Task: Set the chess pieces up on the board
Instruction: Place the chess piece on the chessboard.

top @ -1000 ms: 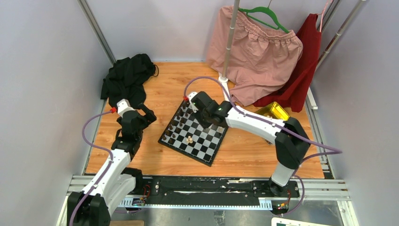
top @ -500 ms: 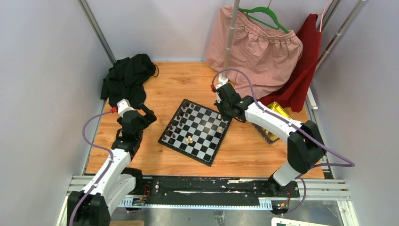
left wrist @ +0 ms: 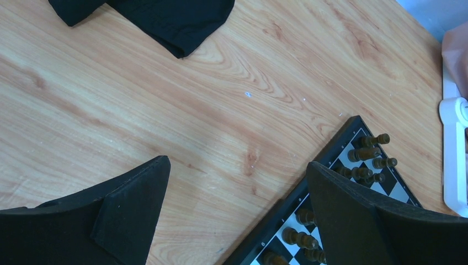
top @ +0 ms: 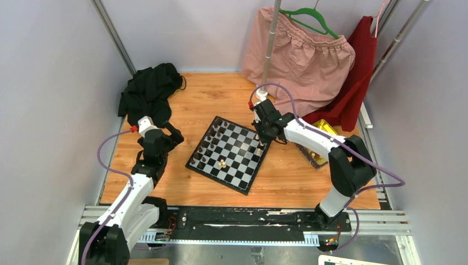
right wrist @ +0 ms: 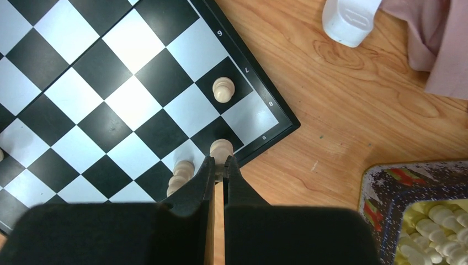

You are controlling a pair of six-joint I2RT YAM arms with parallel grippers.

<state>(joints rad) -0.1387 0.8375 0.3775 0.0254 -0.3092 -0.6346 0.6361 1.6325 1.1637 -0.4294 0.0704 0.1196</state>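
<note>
Since half a second ago my right gripper [top: 259,134] has dropped slightly toward the right corner of the board [top: 234,161]. A second ago it was over the board's upper middle. My left arm has not shifted. The board lies flat at mid-frame in the top view, turned like a diamond, with one corner toward the top of the frame and its edges running diagonally. The dark chess pieces [top: 211,142] stand in a line along its upper-left edge. In the left wrist view these dark men [left wrist: 371,150] occupy the lower right. A cream piece [top: 222,164] stands near the board's middle. In the right wrist view my right fingers [right wrist: 205,179] are pressed together with only a slit between them. The head of a cream pawn [right wrist: 222,147] shows directly at their tips, upright, its long axis toward the camera. I cannot tell whether it is gripped. A second pawn [right wrist: 223,89] stands upright near the board's edge. A taller cream piece [right wrist: 181,172] touches my left finger, its length running lower left to upper right. My left gripper [left wrist: 237,168] hovers over bare wood at the board's left, fingers wide apart. The tray [right wrist: 381,185] with spare cream men sits at lower right.
</note>
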